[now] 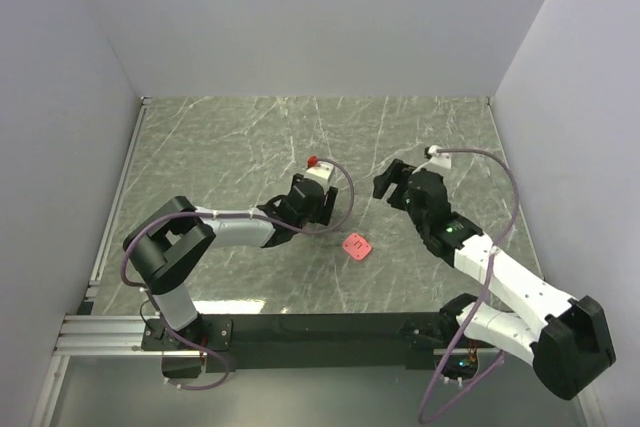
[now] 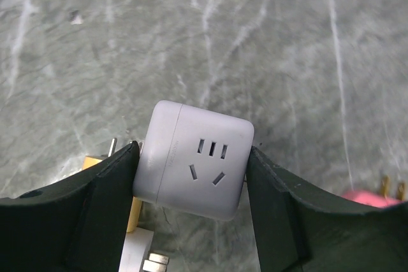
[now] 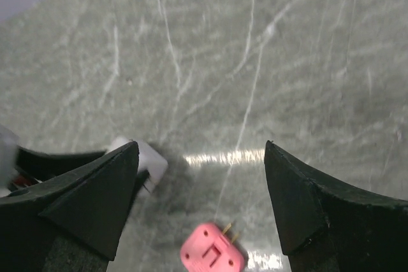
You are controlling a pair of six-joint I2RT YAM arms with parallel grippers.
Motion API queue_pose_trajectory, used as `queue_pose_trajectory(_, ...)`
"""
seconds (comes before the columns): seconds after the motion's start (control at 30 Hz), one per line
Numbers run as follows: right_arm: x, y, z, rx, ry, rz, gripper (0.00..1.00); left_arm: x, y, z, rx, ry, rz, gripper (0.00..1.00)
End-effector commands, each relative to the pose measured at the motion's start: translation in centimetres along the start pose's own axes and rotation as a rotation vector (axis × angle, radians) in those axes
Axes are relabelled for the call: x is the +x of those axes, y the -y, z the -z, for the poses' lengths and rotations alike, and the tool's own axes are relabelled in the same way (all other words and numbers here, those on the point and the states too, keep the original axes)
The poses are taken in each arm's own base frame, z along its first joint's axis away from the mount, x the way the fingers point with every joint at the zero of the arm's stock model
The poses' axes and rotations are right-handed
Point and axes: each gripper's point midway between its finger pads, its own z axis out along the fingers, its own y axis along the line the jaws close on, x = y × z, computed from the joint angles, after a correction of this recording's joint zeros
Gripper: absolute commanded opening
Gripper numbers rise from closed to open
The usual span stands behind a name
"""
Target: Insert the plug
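"Is the plug in yet?"

"No. The pink plug [image 1: 357, 246] lies flat on the table [image 1: 220, 137]. It is near the white socket cube [image 2: 194, 160], off to the cube's right and closer to the arm bases. The two do not touch."

"Who has the cube?"

"The left jaws. They press on two sides of it, and the side with the holes faces the wrist camera."

"And the right jaws?"

"Wide apart, with nothing in them. They hang over the table to the right of the cube. The plug sits on the table below them."

"So what is left to do?"

"Nearly all of it, I think. The plug has to be picked up, its pins turned to the holes, and then pushed in."

"Is anything in the way?"

"A purple cable [image 1: 351, 192] loops just beside the cube's right side, so it could brush the plug on its way. A small red thing [image 1: 312, 160] sits on the left wrist camera. I cannot tell what it is. Left of the cube, a yellow bit [image 2: 92, 159] and a white bit [image 2: 140, 250] with metal pins peek out. Maybe they are other plugs."
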Motion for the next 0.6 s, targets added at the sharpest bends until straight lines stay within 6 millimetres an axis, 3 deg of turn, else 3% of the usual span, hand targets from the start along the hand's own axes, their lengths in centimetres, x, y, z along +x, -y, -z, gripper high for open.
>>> queue_pose_trajectory(0.0, 0.7, 0.4, -0.1, 0.078, -0.038, -0.028, 0.85, -1.3, -1.5, -0.3, -0.130, 0.035, 0.098, 0.22)
queue_pose_trajectory(0.17, 5.0, 0.2, 0.0, 0.126, -0.170, -0.031, 0.83, -2.4, -0.8, -0.2, -0.113, 0.068, 0.202, 0.24)
queue_pose_trajectory(0.3, 7.6, 0.3, 0.3, 0.182, -0.254, -0.009, 0.83, -2.5, -0.3, -0.4, -0.096, 0.069, 0.241, 0.34)
queue_pose_trajectory(0.4, 9.2, 0.2, 0.8, 0.200, -0.303, -0.009, 0.84, -2.2, -0.2, -0.5, -0.094, 0.060, 0.252, 0.55)
queue_pose_trajectory(0.5, 10.5, 0.4, 1.3, 0.233, -0.344, -0.007, 0.84, -2.4, 0.1, 0.1, -0.062, 0.082, 0.274, 0.63)
queue_pose_trajectory(0.57, 11.1, 0.5, 1.8, 0.254, -0.368, -0.014, 0.84, -3.3, 0.4, 0.9, -0.025, 0.116, 0.288, 0.81)
